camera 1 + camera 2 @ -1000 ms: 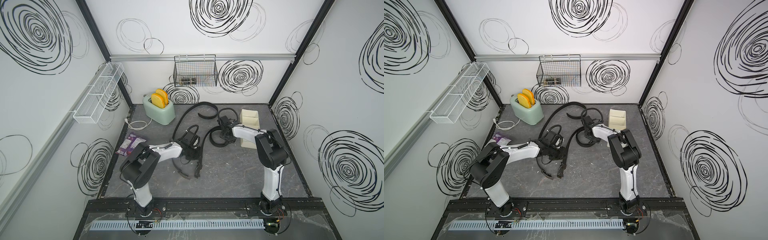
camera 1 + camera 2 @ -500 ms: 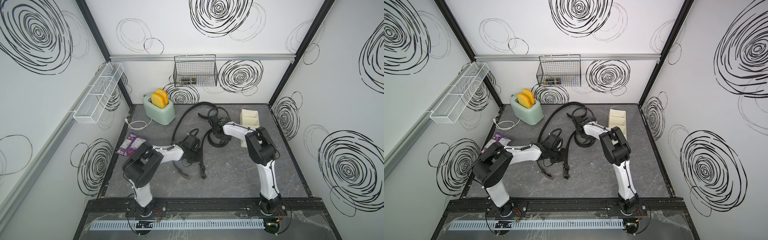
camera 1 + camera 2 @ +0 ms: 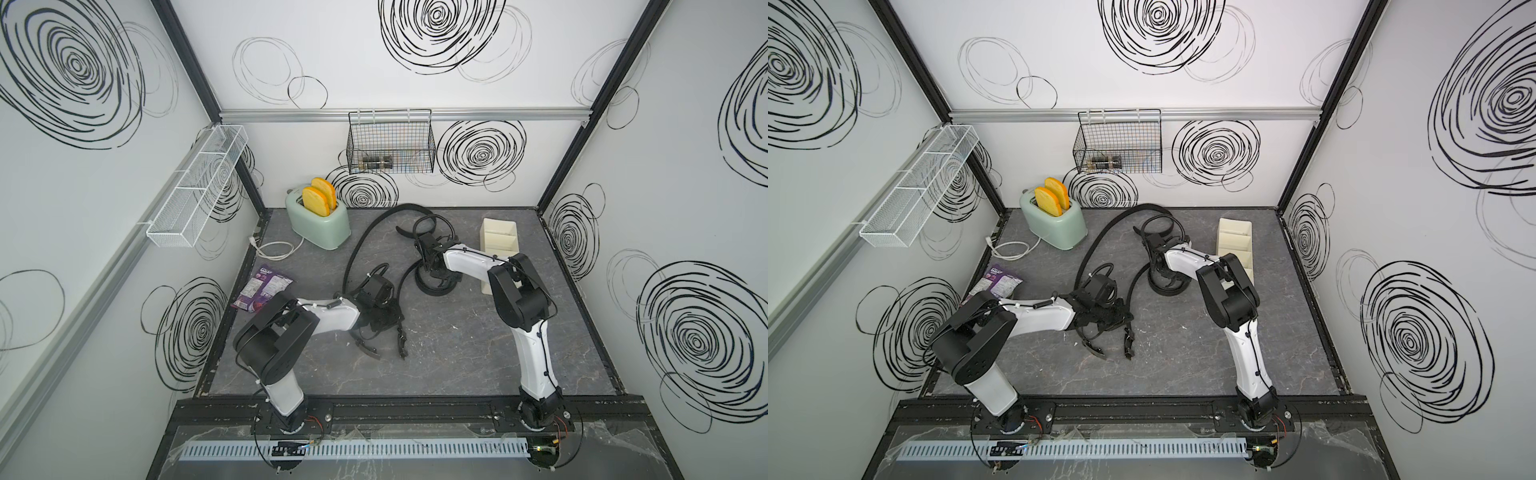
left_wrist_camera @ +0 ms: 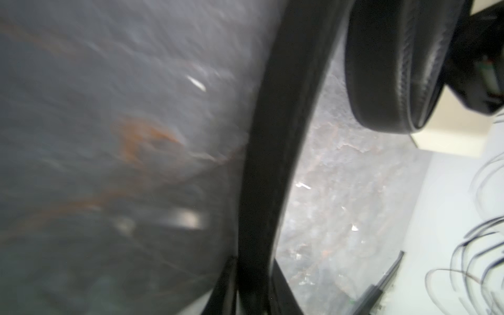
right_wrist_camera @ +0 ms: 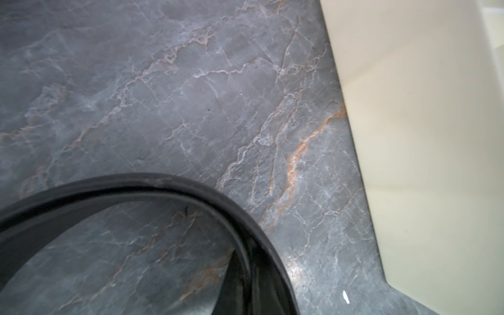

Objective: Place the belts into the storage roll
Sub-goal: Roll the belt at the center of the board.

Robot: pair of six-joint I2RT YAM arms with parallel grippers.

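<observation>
You had both belts out on the grey table (image 3: 457, 357), neither of them in the storage roll (image 3: 484, 239), which stood at the far right of the table, just beyond the right arm. Your right gripper (image 3: 432, 270) was closed, and its wrist view showed a black strap curving straight into it, so I judged it pinched on the coiled belt (image 3: 434, 289), which lay just beside the tray. Your left gripper (image 3: 376, 324) sat low over the tangle mid-table with a strap running through its jaws. That view was blurred, and I could not tell whether it was clamped or loose. The danger lay there: if both arms held parts of one belt, a lift by the right would pull it taut and spring the coil open. The long belt (image 3: 358, 251) arced back toward the toaster (image 3: 328, 228), its far end close behind the right gripper, so it could snag and be dragged along. A slack coil might also catch on the tray's rim rather than drop in. The tray compartments you could see held nothing, and its near end was hidden behind the right arm. The black wire basket (image 3: 390, 137) held a small dark item I could not identify, the white mesh shelf (image 3: 195, 187) looked bare, and the toaster carried two yellow slices (image 3: 318, 199).
</observation>
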